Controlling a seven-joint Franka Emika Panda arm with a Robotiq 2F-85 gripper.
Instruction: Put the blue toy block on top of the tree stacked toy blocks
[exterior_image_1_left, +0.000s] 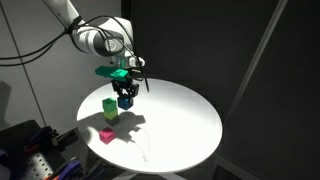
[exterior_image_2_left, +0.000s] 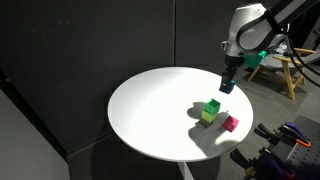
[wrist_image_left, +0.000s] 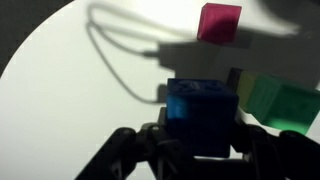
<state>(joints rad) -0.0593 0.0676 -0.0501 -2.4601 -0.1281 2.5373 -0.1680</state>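
Observation:
My gripper (exterior_image_1_left: 126, 99) is shut on the blue toy block (exterior_image_1_left: 126, 100) and holds it in the air above the round white table (exterior_image_1_left: 180, 125). The block also shows between the jaws in the wrist view (wrist_image_left: 200, 116) and in an exterior view (exterior_image_2_left: 227, 86). The stacked toy blocks (exterior_image_1_left: 109, 108), bright green over paler yellow-green, stand on the table a little to the side of and below the held block. The stack also shows in an exterior view (exterior_image_2_left: 210, 111) and at the right edge of the wrist view (wrist_image_left: 278, 104).
A lone pink cube (exterior_image_1_left: 107, 135) lies on the table near the stack, also in an exterior view (exterior_image_2_left: 231, 123) and the wrist view (wrist_image_left: 219, 22). Dark wall panels stand behind the table. Equipment sits beyond the table's edge (exterior_image_2_left: 285, 140).

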